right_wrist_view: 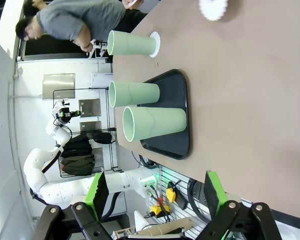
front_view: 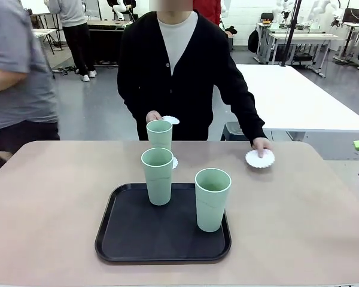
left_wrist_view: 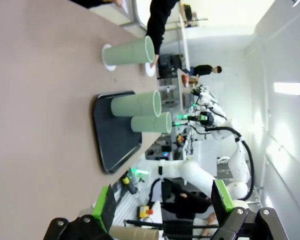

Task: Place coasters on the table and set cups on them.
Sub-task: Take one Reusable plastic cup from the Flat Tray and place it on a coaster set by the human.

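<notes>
Front view across the wide beige-tan table: a person in a black cardigan presses one hand onto a thin white scalloped paper coaster near the far edge, while the other hand holds a second coaster in the air. One tall mint-green plastic cup already stands on a third coaster, just beyond the black rounded-square tray. The tray holds two more cups, one at its far edge and one nearer you, to the right. All three look empty, as far as their open mouths show. In the wrist views your left gripper and right gripper both stand spread wide with nothing between the green pads, well back from the tray. For the next cup it seems best that you wait until the hand leaves the coaster. Then take the cup around its middle, keep it upright, and lower it centred so the scalloped edge shows all round.
</notes>
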`<state>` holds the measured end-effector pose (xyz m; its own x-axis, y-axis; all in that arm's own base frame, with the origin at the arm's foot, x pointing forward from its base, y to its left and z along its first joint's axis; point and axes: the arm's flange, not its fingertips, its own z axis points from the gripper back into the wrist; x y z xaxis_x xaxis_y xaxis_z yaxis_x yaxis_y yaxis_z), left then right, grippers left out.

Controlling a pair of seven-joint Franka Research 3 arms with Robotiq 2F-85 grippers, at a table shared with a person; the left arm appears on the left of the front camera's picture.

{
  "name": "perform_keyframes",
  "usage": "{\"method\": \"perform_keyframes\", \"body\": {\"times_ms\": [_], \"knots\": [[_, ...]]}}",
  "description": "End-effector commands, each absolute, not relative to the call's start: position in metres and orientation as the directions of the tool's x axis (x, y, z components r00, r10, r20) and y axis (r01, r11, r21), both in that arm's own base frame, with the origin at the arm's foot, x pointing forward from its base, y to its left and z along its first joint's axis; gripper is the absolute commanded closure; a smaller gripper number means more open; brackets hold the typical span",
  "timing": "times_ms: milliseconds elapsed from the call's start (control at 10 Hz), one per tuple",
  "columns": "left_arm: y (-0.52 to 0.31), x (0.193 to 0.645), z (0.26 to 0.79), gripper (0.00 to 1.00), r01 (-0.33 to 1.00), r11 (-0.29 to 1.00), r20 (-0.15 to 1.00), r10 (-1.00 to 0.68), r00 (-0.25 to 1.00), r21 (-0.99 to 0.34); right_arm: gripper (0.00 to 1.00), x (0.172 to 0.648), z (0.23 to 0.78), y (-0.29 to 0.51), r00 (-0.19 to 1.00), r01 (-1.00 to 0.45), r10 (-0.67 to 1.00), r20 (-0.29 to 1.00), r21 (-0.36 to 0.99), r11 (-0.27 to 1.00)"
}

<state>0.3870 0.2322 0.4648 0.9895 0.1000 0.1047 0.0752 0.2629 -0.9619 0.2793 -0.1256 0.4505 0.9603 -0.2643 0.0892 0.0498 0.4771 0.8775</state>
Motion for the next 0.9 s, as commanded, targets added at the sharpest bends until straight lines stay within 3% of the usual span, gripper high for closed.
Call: {"method": "perform_keyframes", "body": {"times_ms": [0, 800], "knots": [[0.2330, 0.3865, 0.4655, 0.00, 0.078, 0.254, 0.108, 0.109, 0.988, -0.964, 0.00, 0.2803, 0.4503, -0.1258, 0.961, 0.040, -0.261, 0.094, 0.884, 0.465], [0.2330, 0.3865, 0.4655, 0.00, 0.078, 0.254, 0.108, 0.109, 0.988, -0.964, 0.00, 0.2803, 0.4503, -0.1258, 0.961, 0.040, -0.261, 0.094, 0.884, 0.465]]}}
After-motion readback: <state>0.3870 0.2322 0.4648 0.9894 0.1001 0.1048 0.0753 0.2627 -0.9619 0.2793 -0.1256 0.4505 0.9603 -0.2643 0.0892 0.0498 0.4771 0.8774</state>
